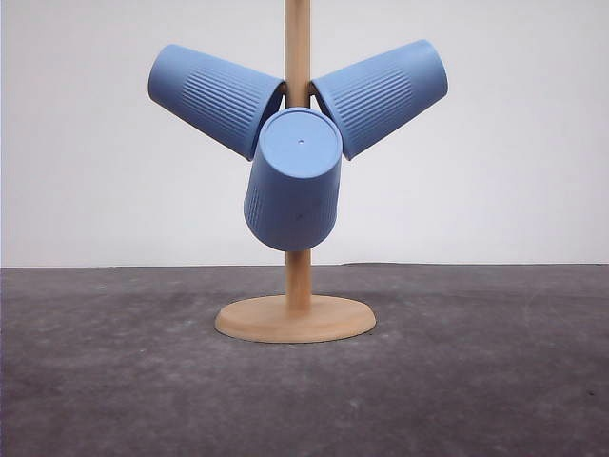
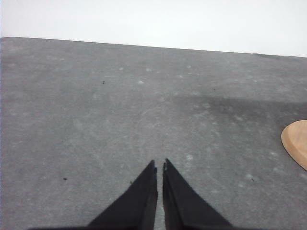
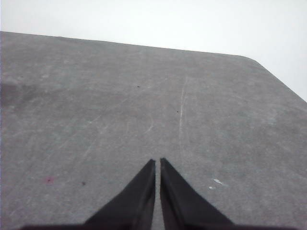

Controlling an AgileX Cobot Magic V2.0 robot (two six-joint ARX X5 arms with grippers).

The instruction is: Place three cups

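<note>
Front view: three cups hang on a wooden stand, mouths toward its post (image 1: pixel 298 57). The left cup (image 1: pixel 214 97) and right cup (image 1: pixel 383 93) tilt outward and up, and the front cup (image 1: pixel 294 179) points its flat base at the camera, over the stand's round base (image 1: pixel 295 319). The pegs holding them are hidden inside the cups, so how deep each one sits cannot be told. The front cup droops lowest; my guess is it would slip first if the stand were bumped. The post's top is cut off.

Left wrist view: the left gripper (image 2: pixel 159 165) has its tips together, holding nothing, over the bare table (image 2: pixel 96 120). An edge of the stand's base (image 2: pixel 297 141) lies ahead and to one side of it.

Right wrist view: the right gripper (image 3: pixel 158 162) is likewise closed and empty over the table.
</note>
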